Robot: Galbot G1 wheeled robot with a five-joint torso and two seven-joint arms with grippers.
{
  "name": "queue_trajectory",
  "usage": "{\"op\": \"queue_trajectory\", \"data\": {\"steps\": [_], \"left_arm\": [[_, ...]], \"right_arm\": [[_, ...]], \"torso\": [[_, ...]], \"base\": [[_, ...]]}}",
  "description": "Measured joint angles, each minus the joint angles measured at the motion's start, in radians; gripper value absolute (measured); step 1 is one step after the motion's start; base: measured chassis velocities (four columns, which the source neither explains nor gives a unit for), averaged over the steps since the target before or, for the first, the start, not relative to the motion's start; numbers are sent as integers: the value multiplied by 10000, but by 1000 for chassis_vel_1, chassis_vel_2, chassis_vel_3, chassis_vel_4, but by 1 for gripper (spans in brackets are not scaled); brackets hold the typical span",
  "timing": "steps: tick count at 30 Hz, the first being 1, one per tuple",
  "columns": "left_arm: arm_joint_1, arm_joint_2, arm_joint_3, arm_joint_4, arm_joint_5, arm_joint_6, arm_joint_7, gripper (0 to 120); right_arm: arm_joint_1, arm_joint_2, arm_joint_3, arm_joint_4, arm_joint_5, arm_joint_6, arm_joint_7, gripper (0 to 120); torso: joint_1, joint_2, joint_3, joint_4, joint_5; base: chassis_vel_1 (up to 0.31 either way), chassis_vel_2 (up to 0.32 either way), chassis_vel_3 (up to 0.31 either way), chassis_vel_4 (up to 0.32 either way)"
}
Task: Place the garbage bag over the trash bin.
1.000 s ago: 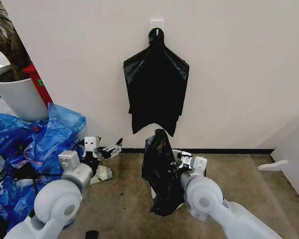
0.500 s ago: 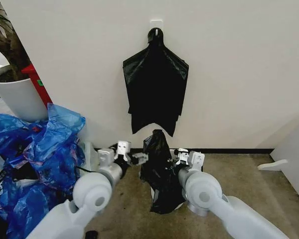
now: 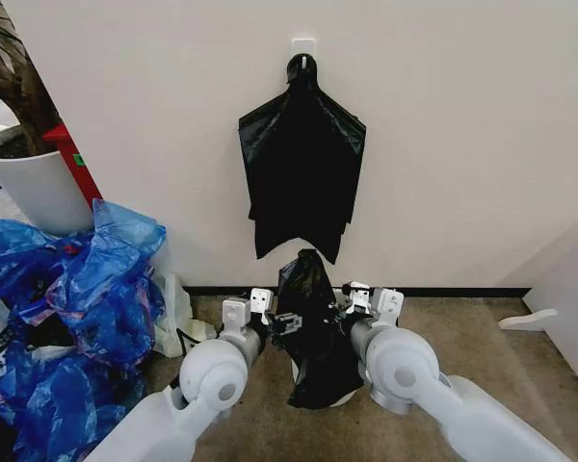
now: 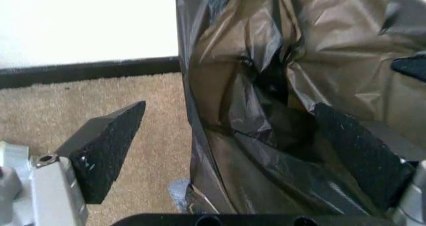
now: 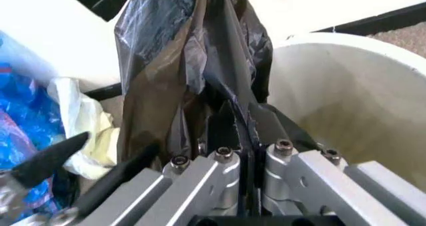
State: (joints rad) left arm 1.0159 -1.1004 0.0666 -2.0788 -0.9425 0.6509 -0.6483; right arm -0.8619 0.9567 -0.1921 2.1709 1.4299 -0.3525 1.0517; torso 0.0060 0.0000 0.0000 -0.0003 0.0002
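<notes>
White wall, carpet floor: right pincer (image 3: 358,295) clamped on garbage bag (image 3: 311,322), holding it upright over trash bin (image 5: 346,101) so the film hangs free, left pincer (image 3: 275,318) spread apart at the bag's edge, likely to open its mouth.

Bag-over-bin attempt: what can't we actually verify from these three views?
- Trash bin: head view, the garbage bag and both arms cover nearly all of it; its label can't be seen.
- Bag mouth: no view shows whether any edge is over the hidden part of the rim.
- Left gripper: open, bag film lies between its pads; contact unclear.
- Right gripper: shut on the bag; film is pinched between the fingertips.
</notes>
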Motion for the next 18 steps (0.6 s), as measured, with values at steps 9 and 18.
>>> {"op": "queue_trajectory", "data": {"steps": [9,18], "left_arm": [[-141,-418,88,594,-85,-1,-82,100],[-557,-809,600,1149,-248,39,-603,100]], "right_arm": [[-6,89,-230,62,-5,1,-39,0],[-3,103,-240,114,1,41,-19,0]], "torso": [[0,0,0,0,-2],[0,0,0,0,-2]], "base": [[0,0,0,0],[0,0,0,0]]}}
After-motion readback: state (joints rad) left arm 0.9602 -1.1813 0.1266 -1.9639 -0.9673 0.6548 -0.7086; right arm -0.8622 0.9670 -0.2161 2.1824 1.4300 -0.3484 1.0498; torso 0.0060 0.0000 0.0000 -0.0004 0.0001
